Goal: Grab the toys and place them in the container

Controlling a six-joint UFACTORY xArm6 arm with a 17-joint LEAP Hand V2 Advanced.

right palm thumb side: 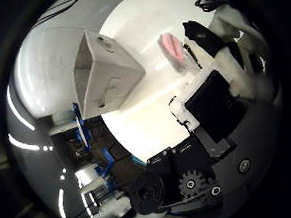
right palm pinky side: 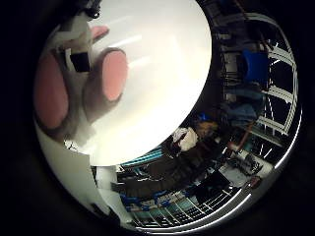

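The grey fingers of my right hand, with pink fingertip pads, fill much of the little finger side palm view, close to the palm, over the white round table [right palm pinky side: 167, 69]. In the thumb side palm view one pink fingertip pad sticks out beside the black and white parts [right palm thumb side: 234, 60] of my right hand [right palm thumb side: 221, 99]. A white open box, the container [right palm thumb side: 103, 71], stands on the table [right palm thumb side: 155, 115] a short way from the hand.
Beyond the table's edge the little finger side palm view shows chairs and blue furniture [right palm pinky side: 251, 69] and dark shelving [right palm pinky side: 177, 177]. The thumb side palm view shows a blue frame [right palm thumb side: 84, 135] below the table rim near the container.
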